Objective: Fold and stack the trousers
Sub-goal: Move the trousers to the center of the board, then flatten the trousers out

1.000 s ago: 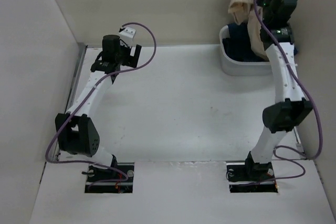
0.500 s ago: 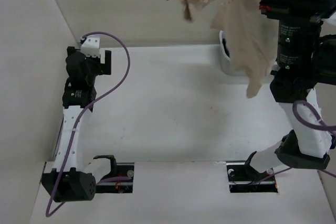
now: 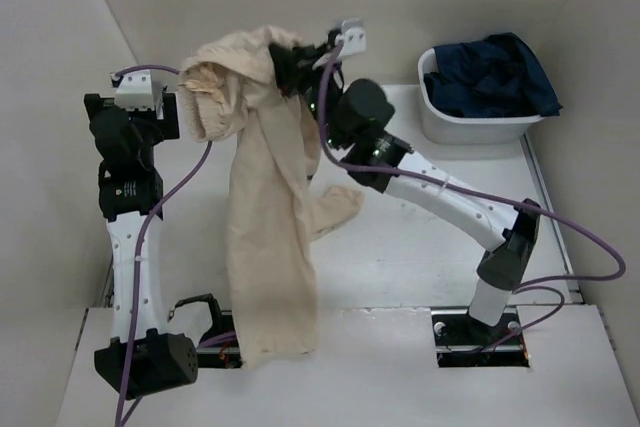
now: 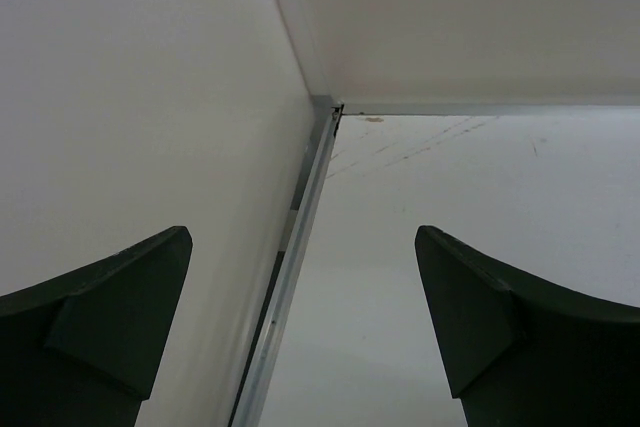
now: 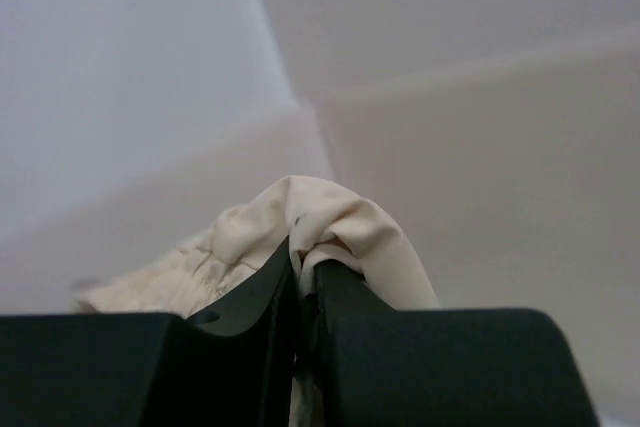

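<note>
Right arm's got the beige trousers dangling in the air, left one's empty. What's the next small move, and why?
Probably bring the left gripper across to the bunched top of the beige trousers. The right gripper pinches just one fold, so the cloth hangs twisted. The left jaws stand open and empty close beside it, and a second hold would help spread it flat.

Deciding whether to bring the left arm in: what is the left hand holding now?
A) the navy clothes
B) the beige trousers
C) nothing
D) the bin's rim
C: the left hand is open and empty; the beige trousers hang from the right hand.
</note>
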Robot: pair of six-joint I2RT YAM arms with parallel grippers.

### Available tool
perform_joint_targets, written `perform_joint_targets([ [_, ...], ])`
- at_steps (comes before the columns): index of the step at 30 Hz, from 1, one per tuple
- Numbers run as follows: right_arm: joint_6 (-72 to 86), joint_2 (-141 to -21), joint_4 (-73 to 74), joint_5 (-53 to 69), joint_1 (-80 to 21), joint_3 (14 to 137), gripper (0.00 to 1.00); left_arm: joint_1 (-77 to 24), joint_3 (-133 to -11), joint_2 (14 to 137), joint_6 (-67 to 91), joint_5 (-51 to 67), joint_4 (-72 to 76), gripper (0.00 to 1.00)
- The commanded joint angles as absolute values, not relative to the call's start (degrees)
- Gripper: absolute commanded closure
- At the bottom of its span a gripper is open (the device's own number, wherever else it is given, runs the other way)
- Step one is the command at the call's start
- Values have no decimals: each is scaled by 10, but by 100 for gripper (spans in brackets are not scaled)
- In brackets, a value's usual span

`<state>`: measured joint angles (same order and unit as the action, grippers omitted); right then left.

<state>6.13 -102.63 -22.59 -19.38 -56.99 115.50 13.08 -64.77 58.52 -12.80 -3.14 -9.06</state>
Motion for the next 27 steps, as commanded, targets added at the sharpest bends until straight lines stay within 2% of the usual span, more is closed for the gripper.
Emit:
perform_joint_targets([
  [1,111,-935,-242,-470,-549,1001,76,129,-664,577,-160,7,-105,0],
  [2,129,-903,-243,-507,-541,931,66,129,-668,583,-165,14,-123,0],
  [4,158,-838,-234,-521,-520,804,63,129,-671,592,-178,24,-155,0],
  [8,216,-742,-172,-524,-472,637,42,121,-675,604,-217,27,-184,0],
  [11,280,-707,-95,-432,-421,574,32,71,-692,606,-271,47,-248,0],
  [14,336,-717,-74,-293,-369,534,21,-28,-684,607,-322,58,-366,0],
  [17,361,-768,-79,-161,-334,523,19,-129,-616,597,-359,27,-450,0],
  [19,363,-800,-69,-116,-330,530,19,-166,-568,578,-366,4,-475,0],
  [23,375,-834,-59,-95,-383,540,16,-226,-507,546,-356,-15,-554,0],
  [27,403,-896,-60,-88,-432,584,16,-258,-463,556,-300,-8,-547,0],
])
